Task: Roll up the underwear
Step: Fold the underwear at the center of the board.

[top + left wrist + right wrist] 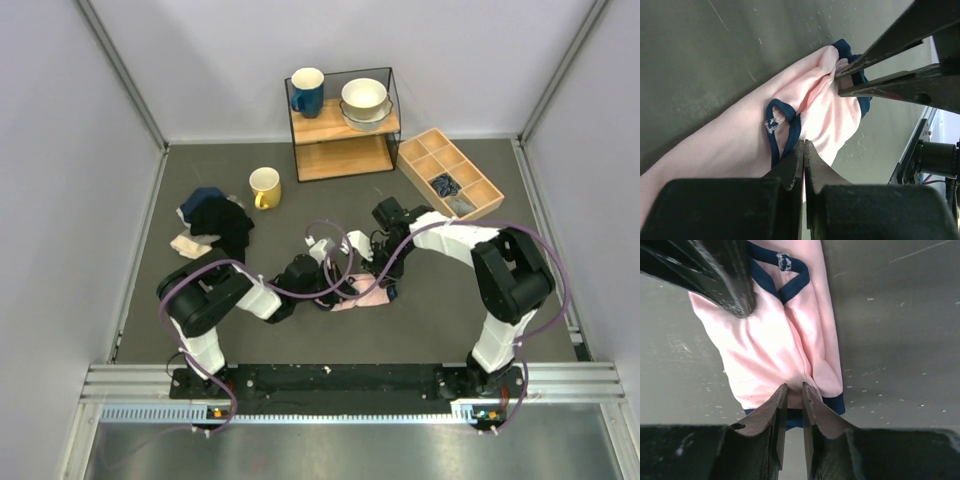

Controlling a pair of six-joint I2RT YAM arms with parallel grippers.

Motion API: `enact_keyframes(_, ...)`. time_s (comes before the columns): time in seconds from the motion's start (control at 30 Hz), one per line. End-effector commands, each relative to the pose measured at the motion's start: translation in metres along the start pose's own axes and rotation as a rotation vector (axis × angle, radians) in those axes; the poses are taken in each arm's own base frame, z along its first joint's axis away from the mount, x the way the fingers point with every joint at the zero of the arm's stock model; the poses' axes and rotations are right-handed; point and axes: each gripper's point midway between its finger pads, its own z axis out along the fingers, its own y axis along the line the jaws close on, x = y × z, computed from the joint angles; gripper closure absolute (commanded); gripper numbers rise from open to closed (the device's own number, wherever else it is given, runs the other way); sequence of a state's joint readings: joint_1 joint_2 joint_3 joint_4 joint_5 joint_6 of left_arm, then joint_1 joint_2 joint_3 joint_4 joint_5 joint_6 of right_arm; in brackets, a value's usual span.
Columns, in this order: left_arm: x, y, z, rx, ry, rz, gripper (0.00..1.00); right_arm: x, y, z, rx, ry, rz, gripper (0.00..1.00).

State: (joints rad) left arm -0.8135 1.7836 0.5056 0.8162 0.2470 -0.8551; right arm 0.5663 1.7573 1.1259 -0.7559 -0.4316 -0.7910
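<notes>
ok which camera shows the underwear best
The right wrist view: the underwear sits mid-frame, pink fabric and navy edging clear, pinched by the right gripper. The left wrist view shows it close too, stretching out of frame. The top view shows only a small pink patch, mostly hidden.

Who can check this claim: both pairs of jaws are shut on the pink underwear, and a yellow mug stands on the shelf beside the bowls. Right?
Not quite. The mug on the shelf beside the bowls is the blue mug, as the top view shows. The yellow mug stands on the table. Both pairs of jaws are indeed shut on the underwear.
</notes>
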Motion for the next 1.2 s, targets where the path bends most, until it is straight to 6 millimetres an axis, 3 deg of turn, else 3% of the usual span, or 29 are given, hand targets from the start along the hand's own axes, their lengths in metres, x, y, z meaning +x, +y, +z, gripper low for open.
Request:
enact_keyframes(0.0, 0.006, 0.026, -0.005, -0.069, 0.009, -0.014, 0.98, 0.004, -0.018, 0.004, 0.057, 0.017, 0.041, 0.79)
enact_keyframes(0.13, -0.007, 0.023, -0.008, -0.051, -0.001, 0.001, 0.94, -0.013, -0.003, -0.007, 0.01, -0.064, 0.023, 0.71)
enact_keyframes(0.3, -0.027, 0.005, -0.013, -0.037, -0.012, 0.062, 0.77, -0.035, 0.023, -0.025, -0.08, -0.174, -0.016, 0.63)
enact_keyframes(0.5, -0.055, -0.01, -0.029, -0.067, -0.058, 0.137, 0.69, -0.049, 0.034, -0.035, -0.123, -0.244, -0.026, 0.6)
enact_keyframes(0.67, -0.069, -0.006, -0.045, -0.153, -0.066, 0.214, 0.67, -0.056, 0.039, -0.037, -0.149, -0.27, 0.002, 0.59)
enact_keyframes(0.7, -0.078, -0.01, -0.05, -0.166, -0.082, 0.256, 0.66, -0.055, 0.038, -0.038, -0.147, -0.268, 0.005, 0.59)
enact_keyframes(0.73, -0.077, 0.003, -0.056, -0.241, -0.068, 0.265, 0.64, -0.056, 0.037, -0.039, -0.139, -0.267, 0.007, 0.59)
enact_keyframes(0.8, -0.088, 0.004, -0.066, -0.295, -0.08, 0.329, 0.62, -0.057, 0.031, -0.043, -0.106, -0.258, 0.01, 0.58)
enact_keyframes(0.87, -0.086, 0.011, -0.075, -0.343, -0.051, 0.378, 0.61, -0.056, 0.017, -0.046, -0.035, -0.222, 0.037, 0.57)
enact_keyframes(1.03, -0.082, -0.007, -0.089, -0.254, -0.028, 0.481, 0.59, -0.062, -0.019, -0.053, 0.104, -0.168, 0.102, 0.47)
enact_keyframes(1.17, -0.076, -0.003, -0.103, -0.288, -0.004, 0.47, 0.58, -0.053, -0.041, -0.056, 0.215, -0.107, 0.106, 0.46)
